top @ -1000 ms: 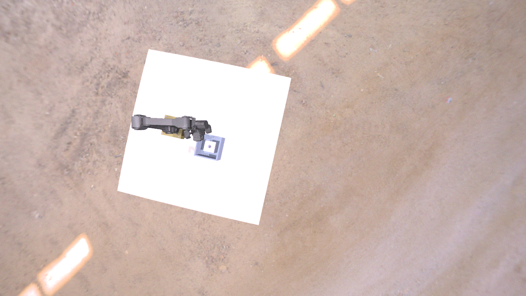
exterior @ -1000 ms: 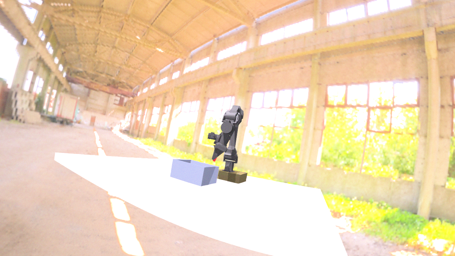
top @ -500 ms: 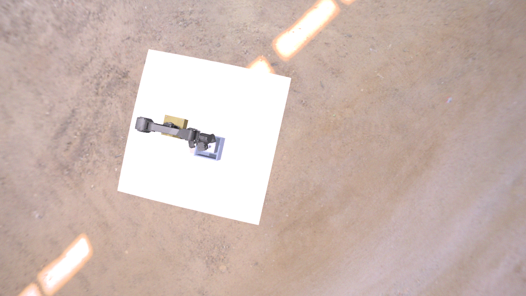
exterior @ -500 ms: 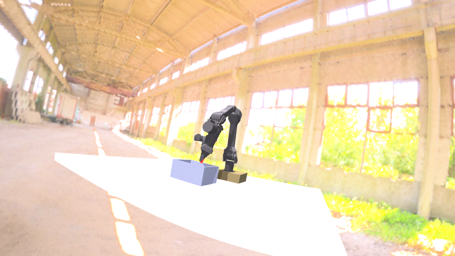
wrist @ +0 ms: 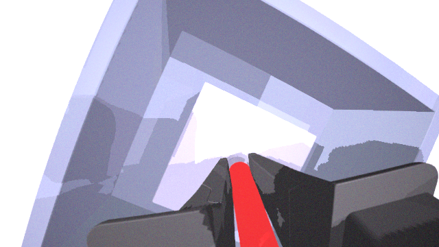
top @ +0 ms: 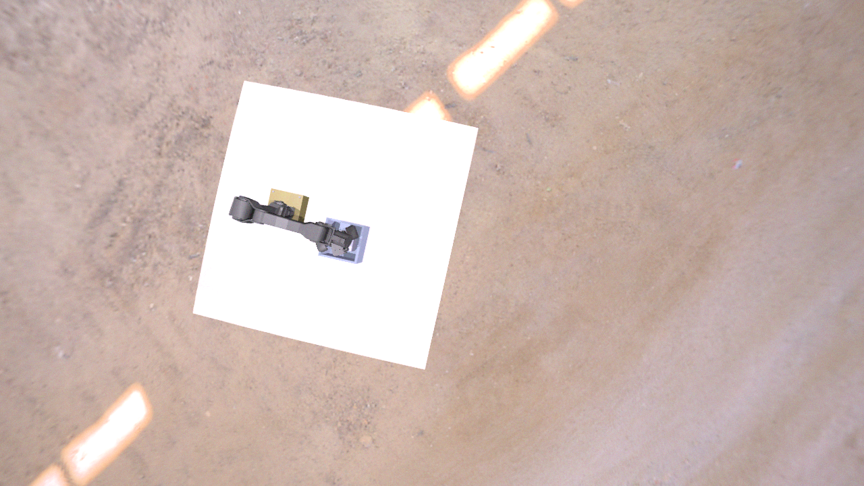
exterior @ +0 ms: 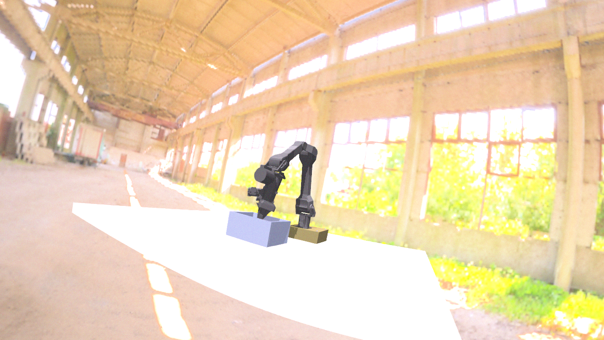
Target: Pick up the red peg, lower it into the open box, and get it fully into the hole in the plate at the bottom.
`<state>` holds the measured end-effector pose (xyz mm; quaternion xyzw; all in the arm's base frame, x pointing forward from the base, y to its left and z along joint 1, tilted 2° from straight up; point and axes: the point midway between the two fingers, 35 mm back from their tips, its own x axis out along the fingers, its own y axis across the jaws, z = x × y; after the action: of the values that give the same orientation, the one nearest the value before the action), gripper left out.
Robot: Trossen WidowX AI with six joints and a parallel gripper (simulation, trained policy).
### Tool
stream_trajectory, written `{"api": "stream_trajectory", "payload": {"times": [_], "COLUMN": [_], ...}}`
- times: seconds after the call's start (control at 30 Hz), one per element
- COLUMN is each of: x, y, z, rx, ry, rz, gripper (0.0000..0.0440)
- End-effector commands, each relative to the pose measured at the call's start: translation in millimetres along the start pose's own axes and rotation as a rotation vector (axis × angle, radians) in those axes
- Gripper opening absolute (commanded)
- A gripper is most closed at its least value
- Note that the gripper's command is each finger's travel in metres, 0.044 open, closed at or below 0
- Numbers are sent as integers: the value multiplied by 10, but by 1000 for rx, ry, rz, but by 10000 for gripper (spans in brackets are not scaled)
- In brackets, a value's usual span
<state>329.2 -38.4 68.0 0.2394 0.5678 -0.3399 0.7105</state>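
Wrist view, first finding: the pincer is clenched on the red peg, which runs between its two fingers, its far end near the fingertips. From where I stand, the tips reach just inside the rim of the open box.

Progress: the pick-up is done, and the peg is over or within the box mouth. Lowering appears to be under way. Outstanding are alignment with the hole, full insertion and release. The pale plate lies at the bottom; a faint ring shows just past the peg's end and may be the hole, though I cannot certify it. In my judgement the peg is not seated.

Comparison of views: the top camera places the box near the middle of the worktop, well apart from all four corners, with the arm reaching in from the side of its short left edge as pictured; the arm hides the peg there. The exterior camera shows the pincer tilted and dipping behind the near wall, but no red. Only the wrist camera shows the peg and the box's inside closely. Contact between peg and plate cannot be confirmed.

Black jointed robot arm: swung and extended from beside the open pale-blue rectangular box to above it. Dark angular gripper: formerly above the box's rim, now lowered at its opening. Red cylindrical peg: formerly visible above the box in the exterior view, now hidden there.
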Motion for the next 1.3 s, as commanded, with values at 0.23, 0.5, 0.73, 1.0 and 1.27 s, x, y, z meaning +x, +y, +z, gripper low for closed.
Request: {"api": "stream_trajectory", "payload": {"times": [0.23,0.5,0.73,1.0,1.27], "x": [181,83,-77,-301,-324], "y": [26,185,397,667,695], "z": [49,253,421,583,598], "rx": [-62,-71,-84,-109,-111], "ry": [68,92,109,95,92], "rz": [20,72,141,234,244], "gripper": [189,399,440,440,440]}}
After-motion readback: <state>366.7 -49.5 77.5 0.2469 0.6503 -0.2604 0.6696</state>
